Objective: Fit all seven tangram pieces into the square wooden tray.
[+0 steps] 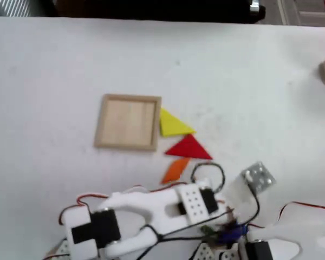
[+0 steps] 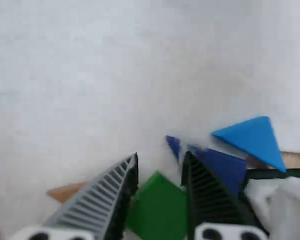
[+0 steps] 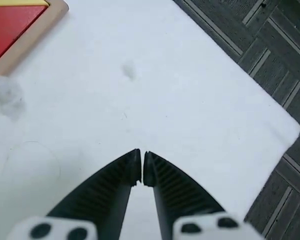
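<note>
The square wooden tray (image 1: 129,122) lies empty at mid table. Beside it are a yellow triangle (image 1: 174,124), a red triangle (image 1: 188,147) and an orange piece (image 1: 176,169). My left gripper (image 2: 159,167) is open, its fingers straddling a green square (image 2: 160,207). A dark blue piece (image 2: 222,165) and a light blue triangle (image 2: 250,140) lie just beyond it. From above, the left gripper (image 1: 219,222) sits at the near edge over the green (image 1: 208,232) and blue (image 1: 235,232) pieces. My right gripper (image 3: 141,165) is shut over bare table.
A grey perforated plate (image 1: 258,177) lies near the arms, with cables looping around it. The right arm's base (image 1: 271,249) is at the near right. A red piece (image 3: 7,25) with a wooden rim (image 3: 40,30) shows in the right wrist view; dark floor (image 3: 260,40) lies past the table edge.
</note>
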Controlling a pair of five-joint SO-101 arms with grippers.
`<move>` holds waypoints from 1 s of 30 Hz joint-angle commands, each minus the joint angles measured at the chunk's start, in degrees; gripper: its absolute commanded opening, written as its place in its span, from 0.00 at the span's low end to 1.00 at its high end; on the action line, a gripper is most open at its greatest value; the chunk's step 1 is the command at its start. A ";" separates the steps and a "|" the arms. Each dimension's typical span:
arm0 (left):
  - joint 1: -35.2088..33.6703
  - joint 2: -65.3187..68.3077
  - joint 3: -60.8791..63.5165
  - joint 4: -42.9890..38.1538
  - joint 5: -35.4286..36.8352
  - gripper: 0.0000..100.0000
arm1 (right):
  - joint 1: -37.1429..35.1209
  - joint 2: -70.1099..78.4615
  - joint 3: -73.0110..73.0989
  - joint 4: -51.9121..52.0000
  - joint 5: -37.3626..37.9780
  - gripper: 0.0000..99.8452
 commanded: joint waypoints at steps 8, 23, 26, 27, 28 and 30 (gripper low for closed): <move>-15.34 0.13 -2.37 2.64 0.70 0.16 | 0.48 -3.74 -2.37 -0.40 4.31 0.02; 7.52 -12.09 4.13 -0.18 -0.35 0.16 | 0.48 -3.03 -2.20 -0.31 3.96 0.02; 7.43 -11.65 7.74 -9.93 -3.78 0.16 | 0.31 -1.80 -2.37 -2.24 3.96 0.02; 7.52 -11.12 8.09 -11.43 -3.87 0.16 | 0.31 -1.36 -2.29 -3.65 3.96 0.02; 7.69 -10.59 8.26 -12.66 -4.13 0.16 | 0.31 -0.92 -2.29 -5.05 3.87 0.02; 7.69 -8.75 7.12 -15.03 -4.13 0.16 | 0.40 -0.22 -2.29 -7.60 3.08 0.02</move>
